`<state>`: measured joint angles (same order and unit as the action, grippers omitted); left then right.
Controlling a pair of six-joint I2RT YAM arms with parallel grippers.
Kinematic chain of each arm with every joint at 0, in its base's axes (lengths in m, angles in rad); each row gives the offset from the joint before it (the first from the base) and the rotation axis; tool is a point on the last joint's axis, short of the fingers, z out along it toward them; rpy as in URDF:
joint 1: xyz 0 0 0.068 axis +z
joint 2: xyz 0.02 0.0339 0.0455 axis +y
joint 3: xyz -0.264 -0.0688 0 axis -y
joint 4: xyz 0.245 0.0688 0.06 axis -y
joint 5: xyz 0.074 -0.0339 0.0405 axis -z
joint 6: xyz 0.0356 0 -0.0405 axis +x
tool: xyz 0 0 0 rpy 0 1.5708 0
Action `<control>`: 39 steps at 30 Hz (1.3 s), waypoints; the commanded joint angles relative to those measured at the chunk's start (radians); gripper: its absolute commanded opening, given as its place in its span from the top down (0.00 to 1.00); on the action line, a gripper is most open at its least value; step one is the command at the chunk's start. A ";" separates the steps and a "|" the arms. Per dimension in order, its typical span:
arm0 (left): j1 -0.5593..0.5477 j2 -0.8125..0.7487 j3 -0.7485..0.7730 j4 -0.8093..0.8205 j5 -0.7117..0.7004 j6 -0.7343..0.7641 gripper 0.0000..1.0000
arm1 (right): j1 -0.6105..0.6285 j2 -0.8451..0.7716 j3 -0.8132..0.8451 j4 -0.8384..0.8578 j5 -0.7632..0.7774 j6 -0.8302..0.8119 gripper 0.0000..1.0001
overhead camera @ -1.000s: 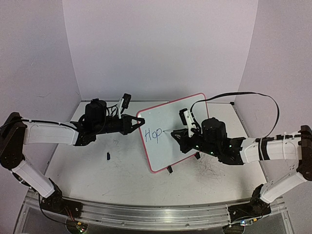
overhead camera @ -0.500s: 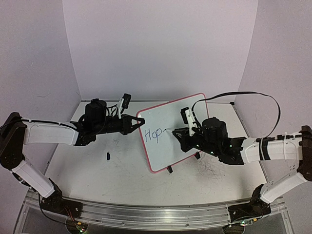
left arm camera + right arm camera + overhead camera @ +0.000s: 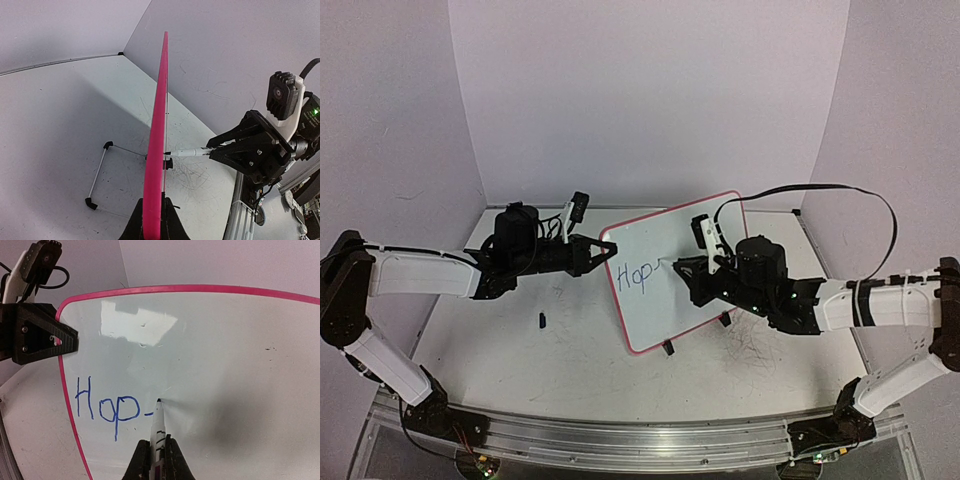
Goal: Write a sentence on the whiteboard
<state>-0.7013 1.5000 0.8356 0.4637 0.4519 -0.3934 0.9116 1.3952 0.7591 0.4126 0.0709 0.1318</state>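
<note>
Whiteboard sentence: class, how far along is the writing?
Done: blue handwritten letters "Hop" and a short dash on the pink-rimmed white rectangular board. In hand: the right pincer holds a white marker pen against it; the left pincer grips the board's edge. Left: the remaining words.

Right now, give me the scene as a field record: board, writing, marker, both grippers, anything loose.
whiteboard: standing on the table, red-pink rim
writing: "Hop" in blue plus a short stroke; sentence unfinished
marker: tip on the board at the end of that stroke
left gripper: shut on the whiteboard's left edge
right gripper: shut on the marker
loose item: small black object on the table, left of the board
</note>
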 commanded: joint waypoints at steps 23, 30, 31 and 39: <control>0.011 -0.026 0.001 -0.013 -0.067 0.105 1.00 | 0.000 0.023 -0.013 0.004 -0.057 0.016 1.00; 0.011 -0.030 0.000 -0.013 -0.067 0.105 1.00 | 0.001 0.024 -0.026 -0.001 -0.055 0.015 1.00; 0.011 -0.030 0.000 -0.013 -0.068 0.105 1.00 | 0.001 0.024 -0.027 -0.002 -0.055 0.016 1.00; 0.011 -0.030 -0.003 -0.013 -0.068 0.105 1.00 | 0.001 0.023 -0.045 -0.015 -0.055 0.016 1.00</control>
<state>-0.7013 1.4998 0.8356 0.4614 0.4503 -0.3938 0.9131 1.4082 0.7330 0.4171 0.0067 0.1368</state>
